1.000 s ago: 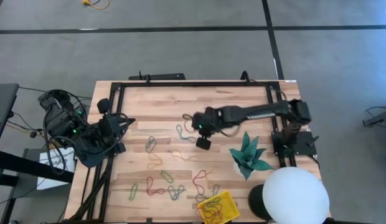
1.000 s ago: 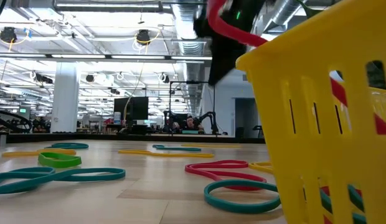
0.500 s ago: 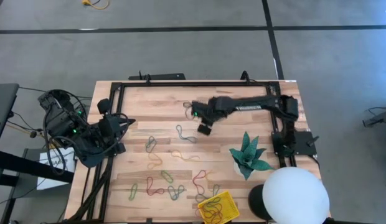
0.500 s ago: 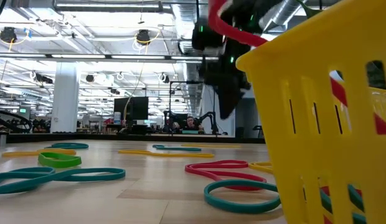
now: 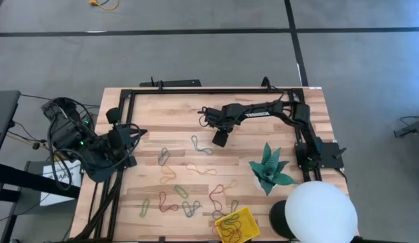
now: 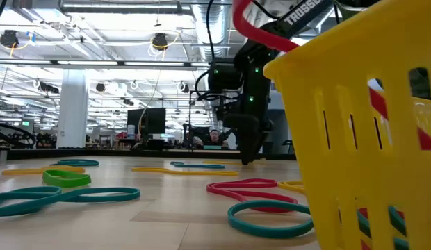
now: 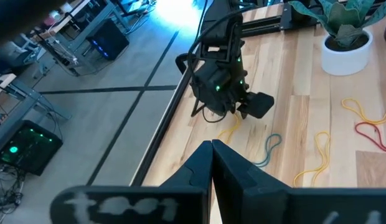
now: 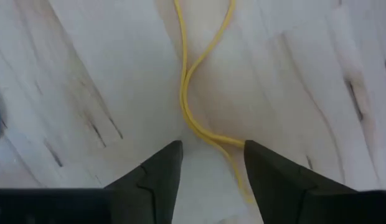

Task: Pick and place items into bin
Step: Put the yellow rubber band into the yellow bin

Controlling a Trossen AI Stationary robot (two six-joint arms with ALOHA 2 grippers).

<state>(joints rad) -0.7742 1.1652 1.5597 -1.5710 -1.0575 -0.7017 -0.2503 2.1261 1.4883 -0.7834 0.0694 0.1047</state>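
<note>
Several thin loops lie flat on the wooden table: a teal one [image 5: 201, 145], a yellow one [image 5: 199, 169], a red one [image 5: 216, 194], and more toward the near edge. The yellow bin [image 5: 235, 225] at the near edge has loops in it and fills the right of the low view [image 6: 354, 125]. My right gripper [image 5: 219, 138] points straight down, low over the table's far middle. It is open [image 8: 210, 148], with a strand of a yellow loop [image 8: 187, 93] running between its fingers. My left gripper [image 7: 211, 146] is shut and empty, held high at the table's left [image 5: 132, 131]. My right gripper comes from above with its fingers on either side of the yellow loop's strand. The strand [image 8: 233, 142] runs up to one finger's inner edge, and I cannot tell whether they touch. The loop lies flat on the table.
A teal spiky plant in a white pot [image 5: 270, 169] stands right of the loops, with a big white sphere [image 5: 319, 212] at the near right corner. A black frame rail [image 5: 209, 91] runs along the table's far and side edges.
My right gripper has moved toward the table's far edge and come down from high above the loops to just over the table, turning to point straight down. The loops have stayed where they were.
</note>
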